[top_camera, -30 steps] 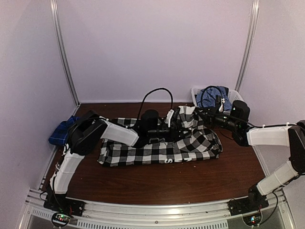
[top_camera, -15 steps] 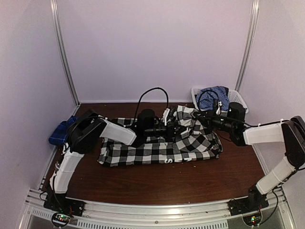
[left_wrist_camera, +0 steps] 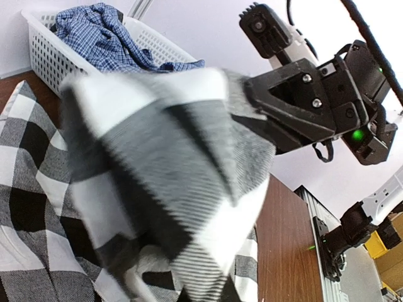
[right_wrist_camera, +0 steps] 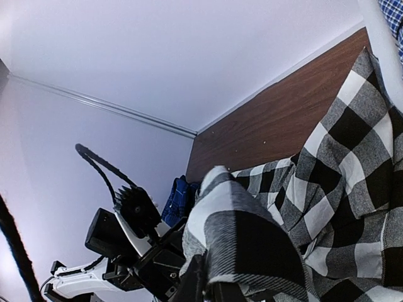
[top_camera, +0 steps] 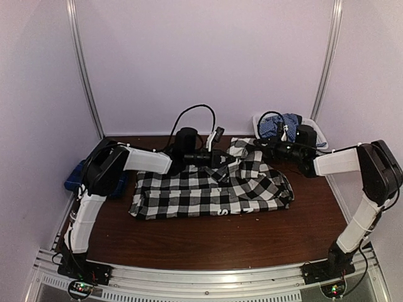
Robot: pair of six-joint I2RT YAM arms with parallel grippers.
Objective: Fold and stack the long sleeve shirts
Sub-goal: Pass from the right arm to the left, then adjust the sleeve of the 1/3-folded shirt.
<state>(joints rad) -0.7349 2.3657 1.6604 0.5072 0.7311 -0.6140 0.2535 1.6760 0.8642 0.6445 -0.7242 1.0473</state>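
Observation:
The black-and-white checked shirt [top_camera: 208,192] lies across the middle of the table, with white lettering along its near hem. Its far edge is lifted between the two grippers. My left gripper [top_camera: 218,157] is shut on a fold of this cloth, which fills the left wrist view [left_wrist_camera: 170,176] and hides the fingers. My right gripper [top_camera: 259,146] is shut on the same raised edge [right_wrist_camera: 264,245], close to the left one. A blue plaid shirt [top_camera: 284,124] lies bunched in the basket and also shows in the left wrist view [left_wrist_camera: 104,34].
A white slatted basket [top_camera: 263,128] stands at the back right corner. A folded dark blue cloth [top_camera: 78,177] lies at the table's left edge and shows in the right wrist view [right_wrist_camera: 178,196]. Bare brown table [top_camera: 239,239] runs along the front.
Both grippers have moved toward the back wall with the checked shirt's raised edge in them, and the right one has come left. The cloth now reaches farther back.

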